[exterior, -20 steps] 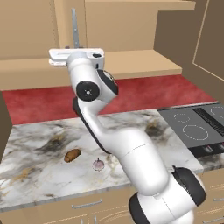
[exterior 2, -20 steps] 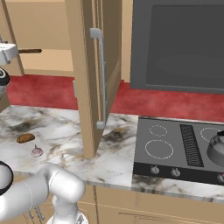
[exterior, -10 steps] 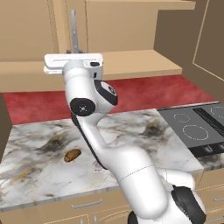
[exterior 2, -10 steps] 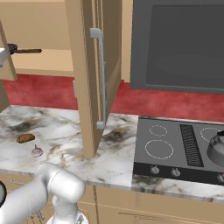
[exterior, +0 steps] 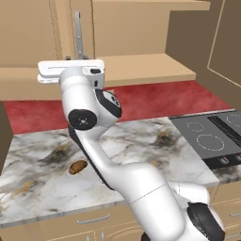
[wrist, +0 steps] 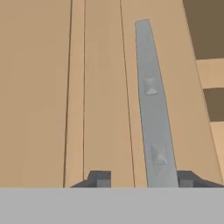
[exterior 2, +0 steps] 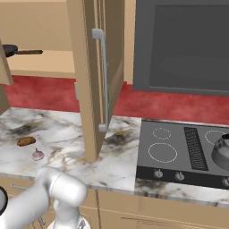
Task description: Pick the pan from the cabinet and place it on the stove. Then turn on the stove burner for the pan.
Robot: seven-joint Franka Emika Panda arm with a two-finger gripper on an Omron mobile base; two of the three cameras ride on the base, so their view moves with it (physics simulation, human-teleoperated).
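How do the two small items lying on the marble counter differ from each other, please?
The brown lump is elongated and dull brown; the small bulb is rounder and pale pinkish-white. The brown lump lies farther back, the small bulb nearer the counter's front edge. Both rest apart on the counter, left of the open cabinet door.

Base views flank arm; hand view hugs cabinet [wrist: 100, 87].
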